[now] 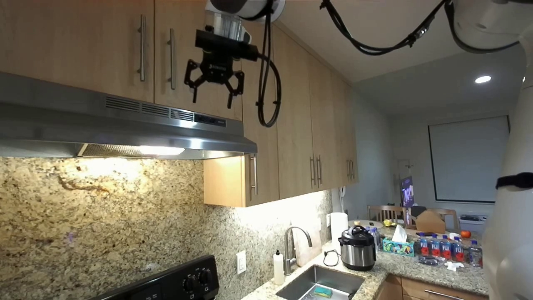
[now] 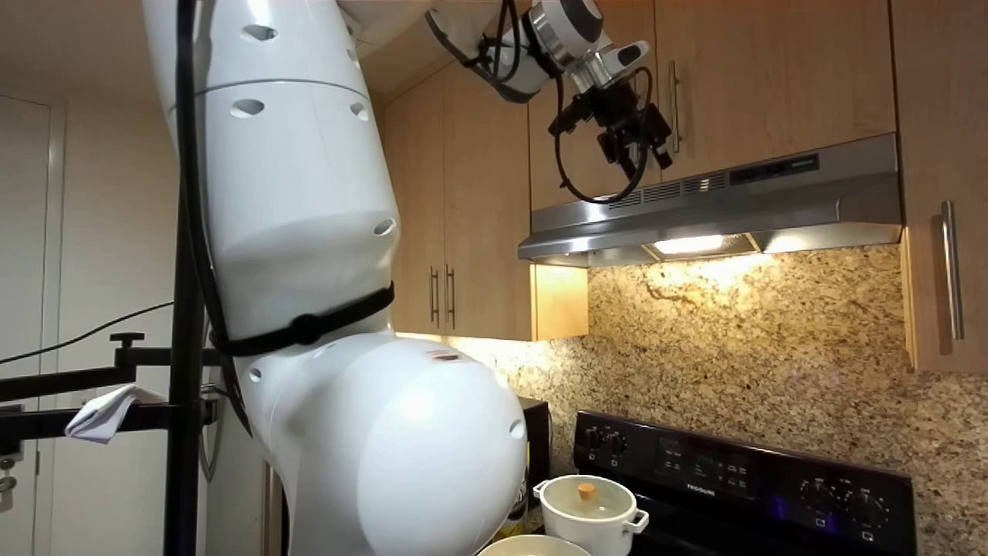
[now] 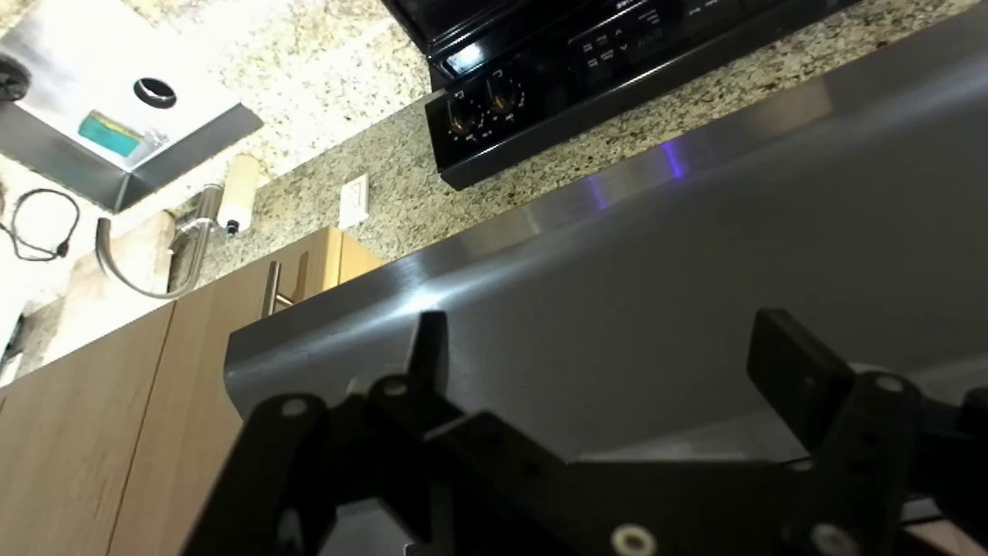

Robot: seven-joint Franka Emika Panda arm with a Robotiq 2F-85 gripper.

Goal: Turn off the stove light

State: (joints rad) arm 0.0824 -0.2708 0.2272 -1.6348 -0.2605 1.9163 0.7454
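Two fingers (image 3: 430,347) make up my grip, and they stand well spread with nothing between them. My gripper (image 1: 212,103) hangs above the front of the range hood (image 1: 125,131), apart from it as far as the exterior views show; in the wrist view my fingertips (image 3: 795,378) show against the hood's sloping steel. The stove light (image 1: 161,150) sits in the underside of the hood, glowing warm in both exterior views and brightening the stone backsplash (image 1: 104,221) just below the hood, so the job itself is undone. I take myself to be at the approach: near the hood, not yet touching any control.

What I want, I judge, is the dark control strip (image 1: 210,120) on the hood's upright face, beside the vents (image 1: 155,109). Its separate buttons are too small to make out, and the wrist view doesn't show me the strip plainly. Nor can I tell whether I stand squarely over it: the exterior views line me up with different parts of the hood's face. So the next move asks me to settle that, lower toward the hood's face, probably bring my fingers together into one firm tip, and press lightly, clear of the hood's edge.
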